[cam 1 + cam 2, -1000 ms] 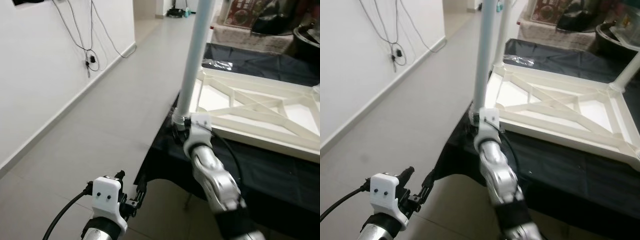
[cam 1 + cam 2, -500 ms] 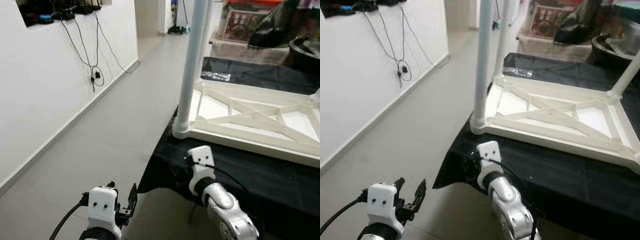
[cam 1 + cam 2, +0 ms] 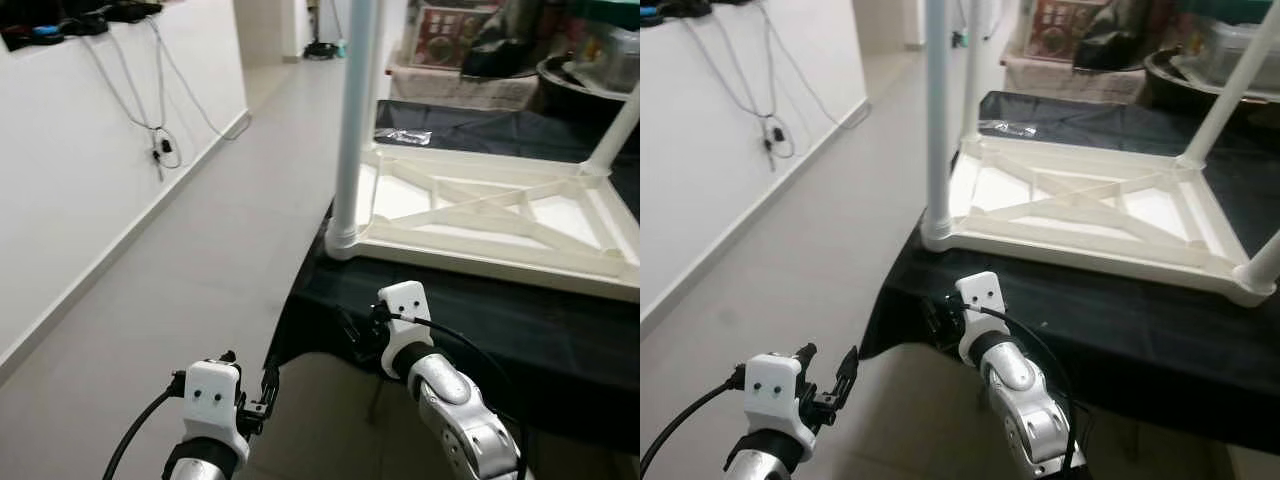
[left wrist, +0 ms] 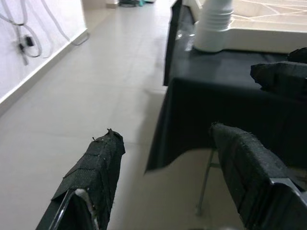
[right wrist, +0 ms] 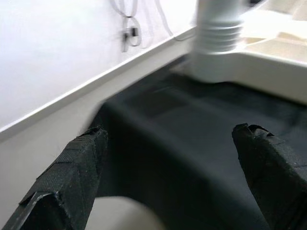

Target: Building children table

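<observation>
The upright table leg (image 3: pixel 352 120) runs off the top edge; its upper end is unseen.

Upturned children table (image 3: pixel 1080 215) lying on the cloth-covered table (image 3: pixel 1140 320), legs (image 3: pixel 936 110) standing upward at its corners. Right gripper (image 3: pixel 936 322) near the table's front-left edge. Left gripper (image 3: pixel 830 385) lower left, above the floor (image 3: pixel 770 300).

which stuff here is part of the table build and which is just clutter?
Job:
- white table frame, upside down on the black cloth
- near-corner leg, standing upright in its socket
- right gripper, open, just short of that corner
- left gripper, open, over the floor

Lying about:
- wall cables
- clear plastic bag on the cloth
- boxes and bags behind
</observation>
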Available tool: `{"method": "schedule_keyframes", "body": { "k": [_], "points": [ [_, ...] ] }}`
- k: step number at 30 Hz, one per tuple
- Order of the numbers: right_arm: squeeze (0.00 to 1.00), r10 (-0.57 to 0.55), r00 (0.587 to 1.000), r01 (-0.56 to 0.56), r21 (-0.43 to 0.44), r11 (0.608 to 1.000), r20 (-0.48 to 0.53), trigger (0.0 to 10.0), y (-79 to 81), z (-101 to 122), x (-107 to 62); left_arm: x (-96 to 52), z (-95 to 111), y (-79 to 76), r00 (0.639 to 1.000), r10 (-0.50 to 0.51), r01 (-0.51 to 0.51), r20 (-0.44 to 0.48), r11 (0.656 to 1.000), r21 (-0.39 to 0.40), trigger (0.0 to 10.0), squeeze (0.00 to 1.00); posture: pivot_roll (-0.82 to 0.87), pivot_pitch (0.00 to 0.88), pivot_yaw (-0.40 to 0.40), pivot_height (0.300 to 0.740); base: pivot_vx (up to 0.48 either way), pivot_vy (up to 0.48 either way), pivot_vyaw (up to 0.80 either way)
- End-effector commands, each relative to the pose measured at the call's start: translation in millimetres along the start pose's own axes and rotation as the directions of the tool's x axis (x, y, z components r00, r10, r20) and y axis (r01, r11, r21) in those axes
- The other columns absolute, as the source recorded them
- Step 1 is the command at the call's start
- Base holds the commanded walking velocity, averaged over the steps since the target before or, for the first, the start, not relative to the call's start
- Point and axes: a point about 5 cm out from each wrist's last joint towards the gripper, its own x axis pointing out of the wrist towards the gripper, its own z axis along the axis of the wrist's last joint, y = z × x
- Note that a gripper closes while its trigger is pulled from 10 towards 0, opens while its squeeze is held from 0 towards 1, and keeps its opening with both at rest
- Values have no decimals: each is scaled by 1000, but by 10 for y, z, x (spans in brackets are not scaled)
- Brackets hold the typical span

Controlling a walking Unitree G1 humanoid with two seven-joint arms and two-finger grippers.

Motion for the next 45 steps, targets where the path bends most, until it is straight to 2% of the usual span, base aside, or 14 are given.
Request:
{"method": "schedule_keyframes", "body": {
  "k": [1, 19, 24, 28, 45],
  "points": [
    [0, 9, 1000, -9, -5, 1000, -18, 10000, 23, -46, 6, -2, -46, 25, 1000, 18, -18, -19, 1000, 23, 10000, 0, 50, 37, -15, 740, 0, 0, 0],
    [0, 37, 999, -37, -10, 999, -18, 10000, 25, -50, 28, 9, -27, 46, 999, 45, -45, 6, 999, 22, 10000, 0, 16, 41, -25, 740, 0, 0, 0],
    [0, 126, 991, -126, -16, 992, 41, 10000, 129, 18, -3, 32, 2, 45, 998, 57, -58, 27, 998, 20, 10000, 0, -19, 27, -9, 740, 0, 0, 0],
    [0, 139, 989, -138, -25, 990, 45, 10000, 150, 18, 4, 42, -11, 53, 998, 60, -61, 25, 998, 21, 10000, 0, -20, 20, -6, 740, 0, 0, 0],
    [0, 141, 989, -139, -38, 990, 41, 10000, 144, -34, 61, 122, -71, 72, 997, 71, -71, 13, 997, 8, 10000, 0, -30, 0, -1, 740, 0, 0, -785]
  ]
}}
